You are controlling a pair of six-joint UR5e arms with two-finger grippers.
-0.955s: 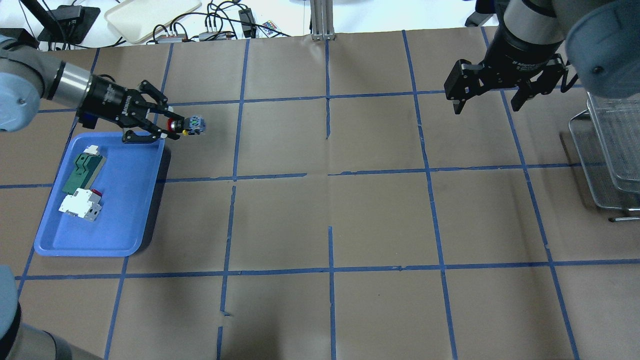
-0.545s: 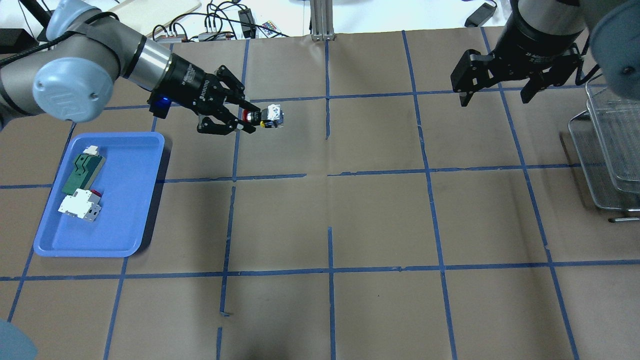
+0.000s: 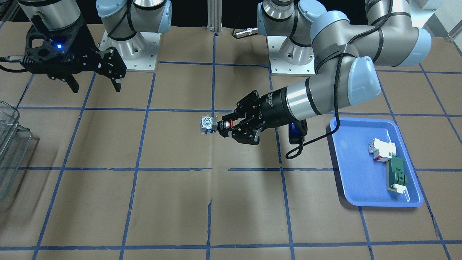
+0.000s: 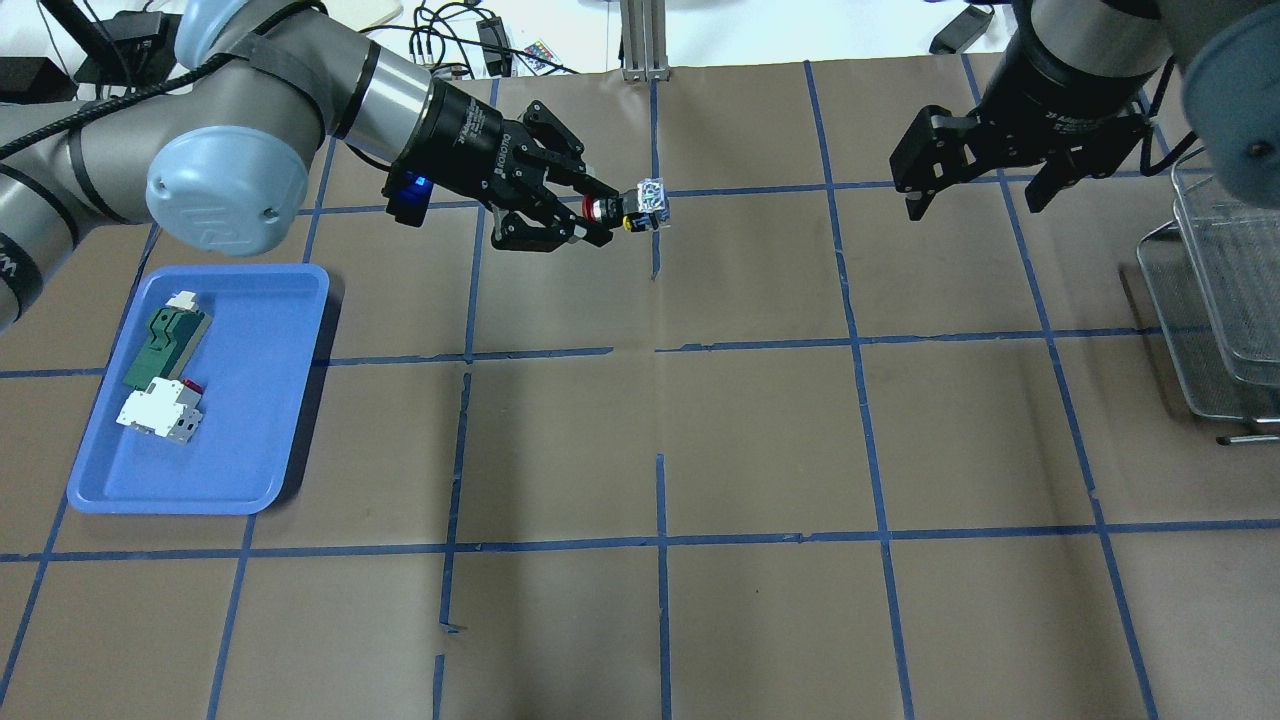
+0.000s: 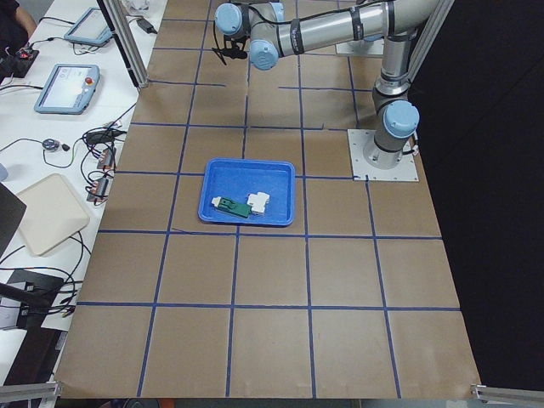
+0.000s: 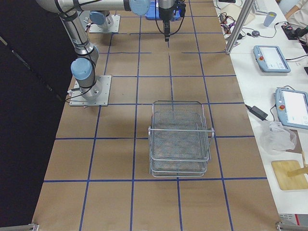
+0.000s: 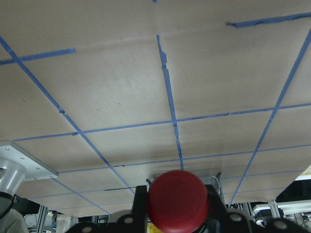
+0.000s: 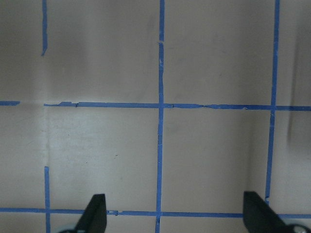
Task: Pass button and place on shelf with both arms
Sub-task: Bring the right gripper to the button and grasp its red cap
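Note:
The button, with a red cap and a blue-silver block, is held sideways in the air by my left gripper, which is shut on its collar over the table's back middle. It also shows in the front-facing view, and its red cap fills the bottom of the left wrist view. My right gripper is open and empty, well to the button's right, with fingers pointing down. The shelf, a clear wire rack, stands at the table's right edge.
A blue tray at the left holds a white-red breaker block and a green flat part. Brown paper with blue tape lines covers the table. Cables and devices lie beyond the far edge.
My left arm has carried the button rightward from beside the blue tray to the table's centre line. My right gripper has shifted only slightly and stays open.

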